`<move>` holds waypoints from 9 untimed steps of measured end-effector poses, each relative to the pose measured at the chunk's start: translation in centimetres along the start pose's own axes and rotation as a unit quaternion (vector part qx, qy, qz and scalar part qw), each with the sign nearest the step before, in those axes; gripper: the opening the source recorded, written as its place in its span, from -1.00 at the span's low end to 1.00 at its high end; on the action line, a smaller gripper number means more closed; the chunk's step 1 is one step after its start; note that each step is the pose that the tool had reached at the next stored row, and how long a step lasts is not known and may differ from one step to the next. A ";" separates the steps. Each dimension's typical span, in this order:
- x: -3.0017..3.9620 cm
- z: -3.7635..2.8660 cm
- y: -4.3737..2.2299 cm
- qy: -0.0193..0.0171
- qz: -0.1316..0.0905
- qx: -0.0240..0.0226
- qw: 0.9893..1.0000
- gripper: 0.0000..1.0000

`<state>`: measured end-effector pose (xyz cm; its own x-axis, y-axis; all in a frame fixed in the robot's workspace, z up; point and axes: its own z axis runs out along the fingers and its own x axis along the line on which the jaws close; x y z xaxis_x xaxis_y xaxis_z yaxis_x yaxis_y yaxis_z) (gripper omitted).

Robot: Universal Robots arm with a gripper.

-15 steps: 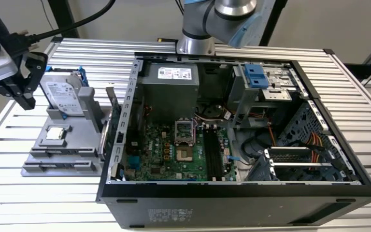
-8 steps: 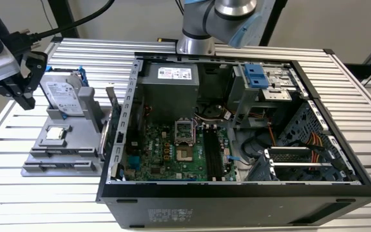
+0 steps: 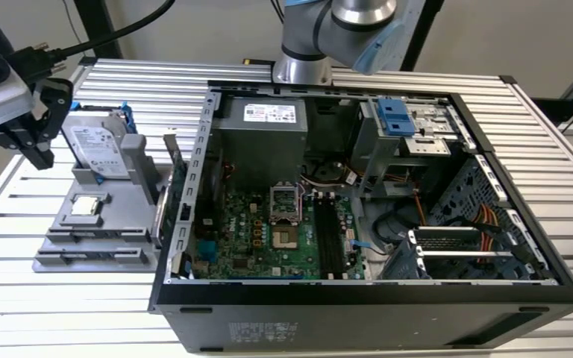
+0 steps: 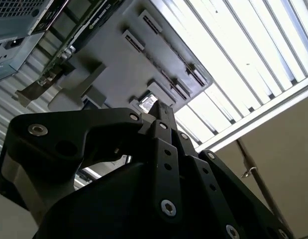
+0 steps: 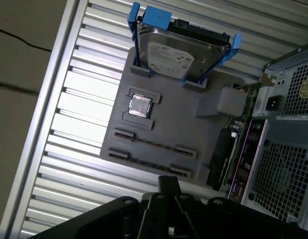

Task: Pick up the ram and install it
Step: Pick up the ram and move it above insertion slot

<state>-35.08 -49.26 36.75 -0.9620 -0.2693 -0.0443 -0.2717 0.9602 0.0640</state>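
The end effector [image 3: 39, 153] hangs above the desk [image 3: 27, 298] at the exterior view's left, just beside the hard drive [image 3: 98, 145], with its fingers together and nothing between them. The ram [image 5: 154, 143] appears to stand on edge in the near holders of the tray [image 5: 203, 134], untouched, though it is too thin to be sure. The motherboard's slots [image 3: 327, 240] look empty, so both pickup and install remain.
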 end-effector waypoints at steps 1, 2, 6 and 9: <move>0.00 0.00 0.00 0.000 -0.002 0.000 1.000 -1.00; 0.00 0.00 0.00 0.000 -0.004 0.000 1.000 -1.00; 0.00 0.01 0.00 0.001 -0.013 -0.001 1.000 -1.00; 0.00 0.01 0.00 0.001 -0.019 -0.001 1.000 -1.00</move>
<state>-35.08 -49.26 36.74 -0.9509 -0.3063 -0.0444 -0.3087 0.9490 0.0640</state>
